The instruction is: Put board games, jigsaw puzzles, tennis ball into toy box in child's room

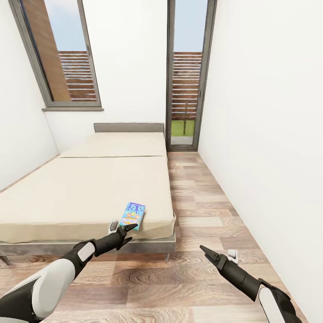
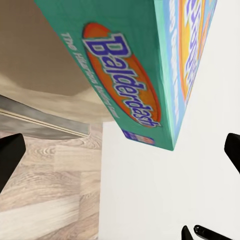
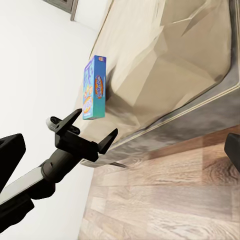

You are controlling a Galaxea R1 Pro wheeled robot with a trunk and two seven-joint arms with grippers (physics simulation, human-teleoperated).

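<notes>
**Q:** At the near edge of the mattress, how is the left black two-finger gripper (image 1: 127, 229) set?

**A:** Its jaws are spread wide and nothing is held between them. The fingertips (image 3: 75, 116) are seen just short of the flat blue card board-game box with bright print (image 1: 132, 214); contact cannot be confirmed. In the left wrist view the teal side panel of the box (image 2: 127, 80), lettered "Balderdash", is shown close ahead, with the dark fingers at the frame's two edges.

**Q:** And the right black two-finger gripper (image 1: 205, 250)?

**A:** It is held over the wood-plank floor (image 1: 197, 287), well apart from the box, and nothing is gripped. Its jaws are spread wide.

**Q:** Where is the box located?

**A:** It is laid flat on the wide low bed with the two-part beige mattress (image 1: 80, 193), near the foot-end corner nearest the floor strip. A low grey headboard (image 1: 128, 127) is set against the white far wall, between a grey-framed window (image 1: 58, 54) and a tall grey-framed glazed door (image 1: 187, 76).
</notes>
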